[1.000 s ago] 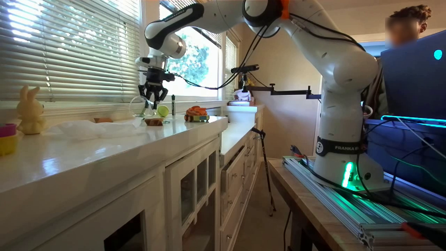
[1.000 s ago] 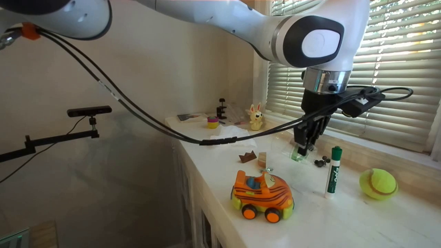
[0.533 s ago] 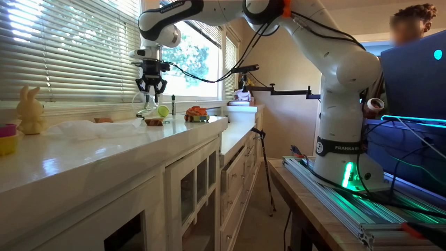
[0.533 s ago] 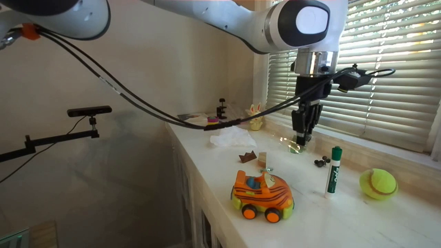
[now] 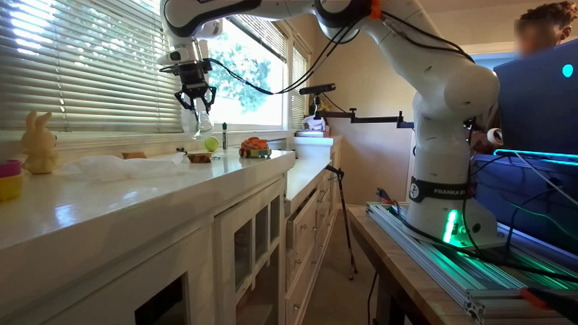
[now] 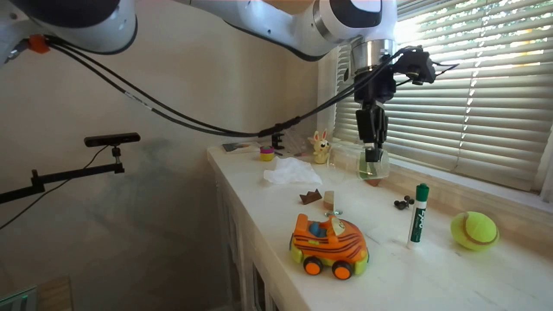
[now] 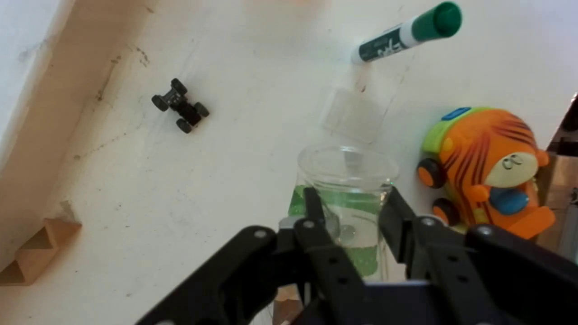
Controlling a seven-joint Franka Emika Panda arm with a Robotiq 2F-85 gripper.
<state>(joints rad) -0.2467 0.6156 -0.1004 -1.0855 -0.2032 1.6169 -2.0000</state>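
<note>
Wrist view finds the end effector (image 7: 353,195) with its 2 fingers parted by a moderate gap and a clear cup (image 7: 354,205), marked in green, lodged between them. Grip is judged established: both exterior views show the cup hanging below the fingertips, raised off the desk (image 6: 423,280) over its far part, with nothing seen supporting it from beneath. Whether 1 finger sits inside the cup wall cannot be determined, the material being transparent. Progress, by judgement: grasping and lifting are complete; the cup has not yet been set down or let go. No other item is seen in contact with the fingers. In an exterior view, a small black wheeled toy (image 6: 404,203) lies to the right of the cup, a green-capped marker (image 6: 417,220) stands upright nearer, and a tennis ball (image 6: 474,230) rests farther right. An orange toy car (image 6: 330,246) occupies the near part of the desk; to the left of the cup lies a white crumpled sheet (image 6: 291,171), with a rabbit figure (image 6: 320,147) standing beyond it at the far end.
</note>
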